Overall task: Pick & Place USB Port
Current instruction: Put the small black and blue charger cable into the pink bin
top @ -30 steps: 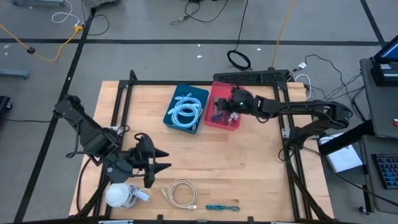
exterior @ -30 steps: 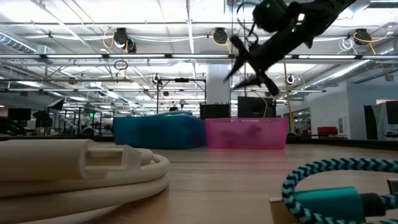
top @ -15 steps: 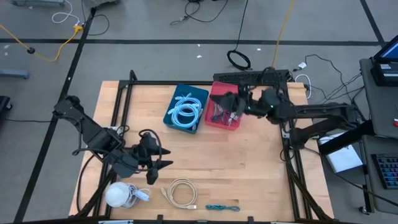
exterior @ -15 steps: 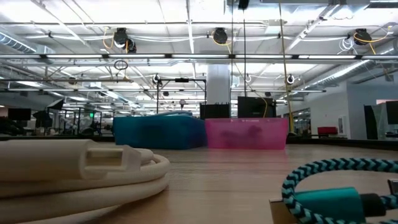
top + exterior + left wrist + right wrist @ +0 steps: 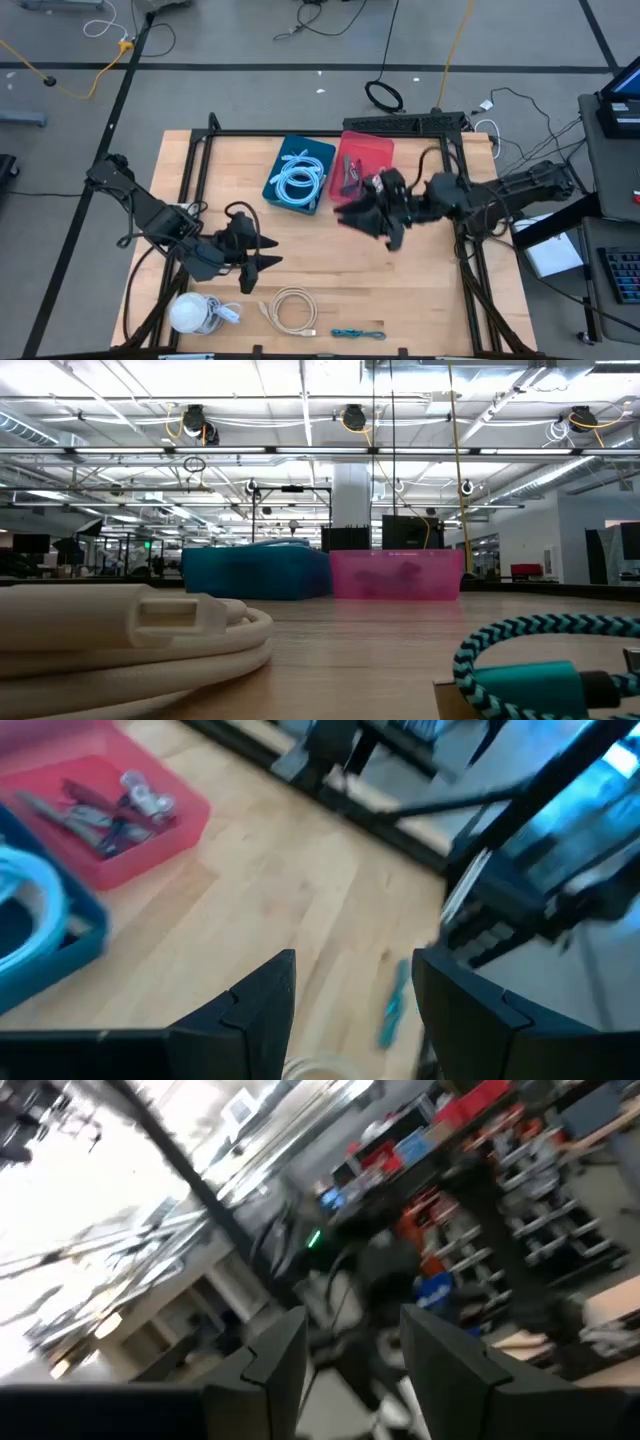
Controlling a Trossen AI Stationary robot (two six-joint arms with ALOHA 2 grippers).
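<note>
L gripper (image 5: 262, 252) high over desk (image 5: 420, 280), jaws apart, nothing held, well above white cable coil (image 5: 291, 308). R gripper (image 5: 366, 222) over desk just below pink bin (image 5: 362, 168), jaws apart, empty. USB bits lie in pink bin; blue bin (image 5: 299, 174) beside it holds coiled cable. Teal cable (image 5: 357, 333) near front edge.
</note>
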